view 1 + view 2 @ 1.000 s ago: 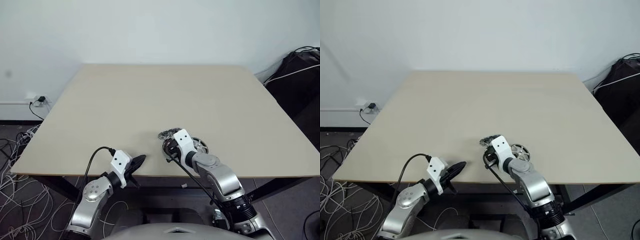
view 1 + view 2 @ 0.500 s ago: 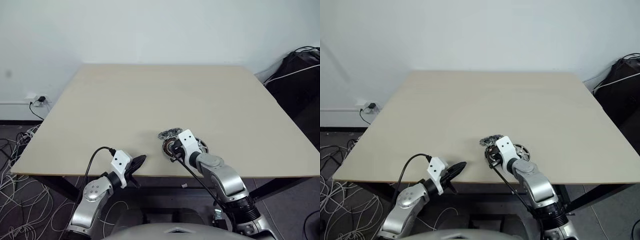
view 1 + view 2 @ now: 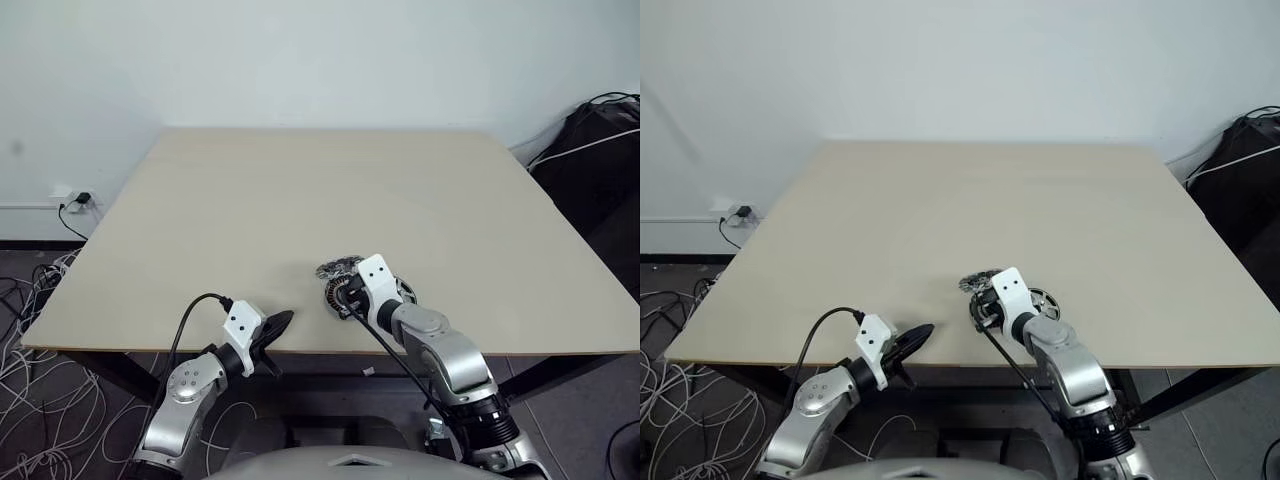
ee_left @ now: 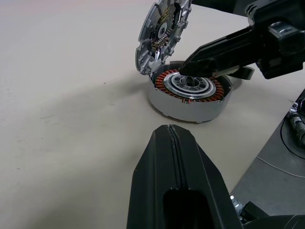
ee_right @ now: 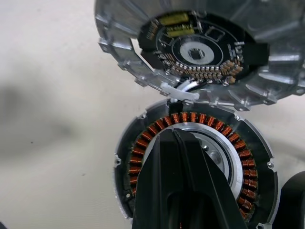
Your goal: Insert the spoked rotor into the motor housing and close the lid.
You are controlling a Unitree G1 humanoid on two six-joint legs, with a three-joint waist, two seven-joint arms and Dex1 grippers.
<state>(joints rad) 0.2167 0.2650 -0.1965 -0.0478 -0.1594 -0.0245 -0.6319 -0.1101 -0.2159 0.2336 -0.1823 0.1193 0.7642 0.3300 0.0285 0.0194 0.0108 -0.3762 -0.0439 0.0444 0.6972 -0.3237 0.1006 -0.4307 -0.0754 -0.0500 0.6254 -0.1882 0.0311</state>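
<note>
While the lid stands tilted open at the housing's far edge, the left wrist view shows the right gripper, fingers together, over the housing's centre. Right wrist view: aim for the hub, clear of the copper windings. Head view: the left gripper, fingers together, idles at the table edge; the rotor lies beside the housing. Both arms have barely moved from a second ago.

Table: pale, centre frame.
Right gripper: lower centre, over small motor housing.
Spoked rotor: just right.
Left gripper: lower left, fingers together.
</note>
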